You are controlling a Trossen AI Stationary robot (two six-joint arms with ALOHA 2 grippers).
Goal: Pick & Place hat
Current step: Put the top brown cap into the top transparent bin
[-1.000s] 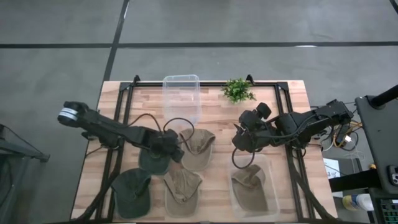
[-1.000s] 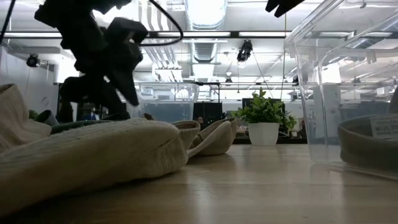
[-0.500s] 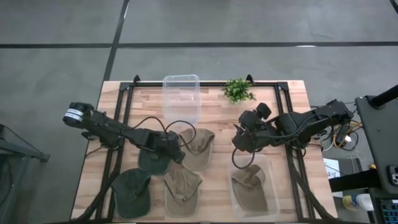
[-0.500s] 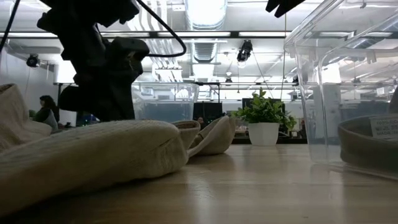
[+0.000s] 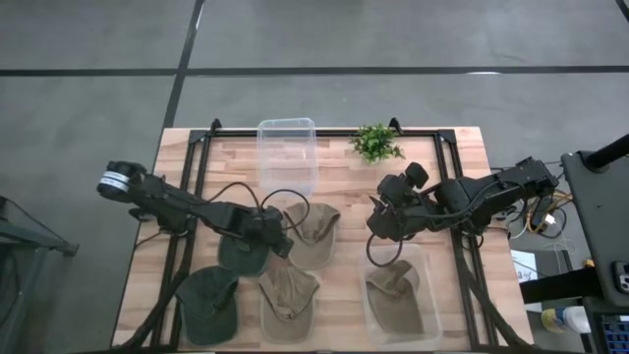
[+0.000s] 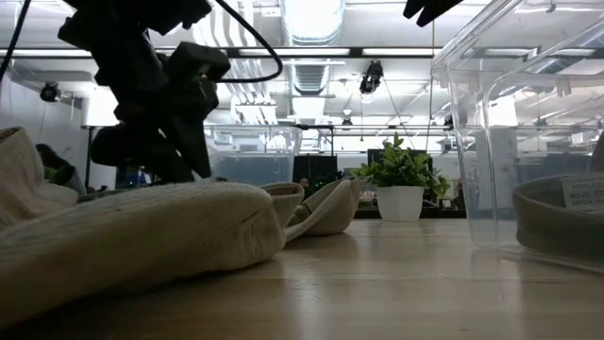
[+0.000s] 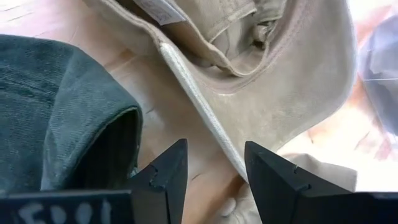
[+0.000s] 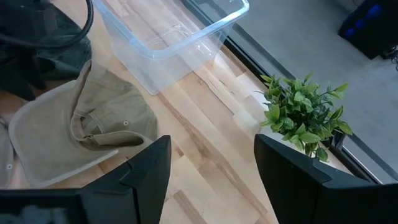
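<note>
Several hats lie crown-down or flat on the table. A beige hat [image 5: 313, 234] sits mid-table, with a dark green hat [image 5: 241, 254] to its left. My left gripper [image 5: 271, 236] is open and low between these two. In the left wrist view my left gripper [image 7: 214, 169] straddles bare wood and the beige hat's brim edge [image 7: 205, 118], and the green hat [image 7: 56, 106] lies just beside one finger. My right gripper [image 5: 381, 222] is open and waits above the table's right half. In its wrist view my right gripper [image 8: 211, 168] faces bare wood.
A second green hat [image 5: 211, 303] and another beige hat [image 5: 290, 293] lie by the near edge. A clear bin [image 5: 425, 324] on the right holds a beige hat [image 5: 398, 285]. An empty clear bin [image 5: 287, 152] and a potted plant [image 5: 375, 143] stand at the far edge.
My left gripper has edged slightly lower. In the low view it dipped and then rose a little. The hats have stayed where they were.
</note>
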